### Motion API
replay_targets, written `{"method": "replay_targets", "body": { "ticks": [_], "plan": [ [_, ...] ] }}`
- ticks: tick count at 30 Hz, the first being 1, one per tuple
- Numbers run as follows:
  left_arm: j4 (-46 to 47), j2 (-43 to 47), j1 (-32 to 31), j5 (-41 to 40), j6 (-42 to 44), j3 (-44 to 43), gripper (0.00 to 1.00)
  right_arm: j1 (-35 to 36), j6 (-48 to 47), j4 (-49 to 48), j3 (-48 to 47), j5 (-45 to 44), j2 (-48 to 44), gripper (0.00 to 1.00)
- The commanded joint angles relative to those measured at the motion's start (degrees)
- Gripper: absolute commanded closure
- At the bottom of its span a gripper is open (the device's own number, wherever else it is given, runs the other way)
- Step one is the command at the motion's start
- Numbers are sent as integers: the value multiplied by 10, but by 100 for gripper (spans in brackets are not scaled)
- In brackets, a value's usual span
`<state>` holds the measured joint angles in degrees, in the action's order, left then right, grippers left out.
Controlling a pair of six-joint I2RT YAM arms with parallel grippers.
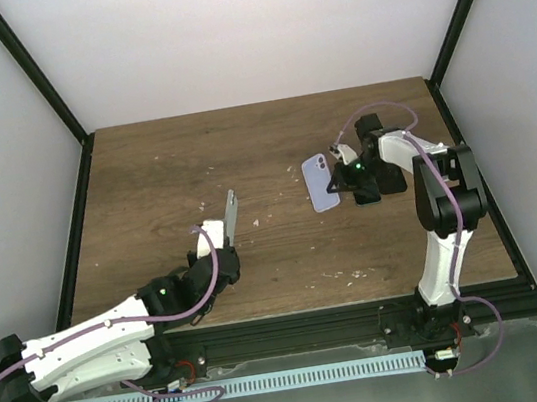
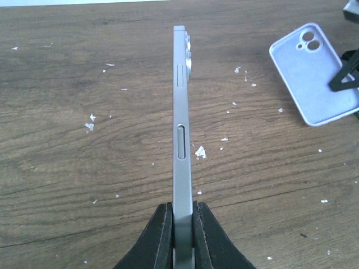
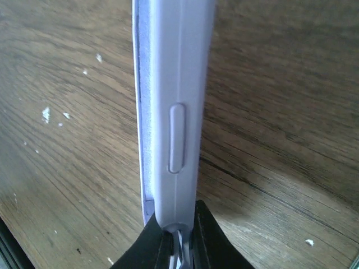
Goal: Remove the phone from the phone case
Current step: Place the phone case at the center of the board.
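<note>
My left gripper (image 1: 223,245) is shut on one end of the phone (image 1: 231,214), out of its case, and holds it edge-on over the table's left middle. In the left wrist view the phone (image 2: 181,112) shows its grey side with buttons, pinched between the black fingers (image 2: 160,235). The phone case (image 1: 320,183), a pale lilac shell with a camera cutout, is empty and sits at the right middle. My right gripper (image 1: 349,175) is shut on its right long side. The case fills the right wrist view (image 3: 174,101), clamped at the gripper (image 3: 180,232). It also shows in the left wrist view (image 2: 317,78).
A flat black object (image 1: 368,191), perhaps another phone, lies partly under the right gripper. Small white flecks (image 2: 200,152) are scattered over the wooden table (image 1: 164,176). Black frame posts and white walls close in the left, right and far sides.
</note>
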<state>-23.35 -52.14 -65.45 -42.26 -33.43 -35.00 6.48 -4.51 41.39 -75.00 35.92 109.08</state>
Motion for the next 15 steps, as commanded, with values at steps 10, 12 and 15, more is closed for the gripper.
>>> {"method": "replay_targets", "body": {
  "ticks": [10,12,15],
  "plan": [
    [37,-68,3,1,65,-37,100,-36,-15,-25,37,7,-3,99],
    [42,-84,3,2,72,-43,100,-41,-19,-26,41,3,-1,99],
    [54,-106,5,7,86,-54,100,-53,-27,-25,40,0,1,97]
  ]
}}
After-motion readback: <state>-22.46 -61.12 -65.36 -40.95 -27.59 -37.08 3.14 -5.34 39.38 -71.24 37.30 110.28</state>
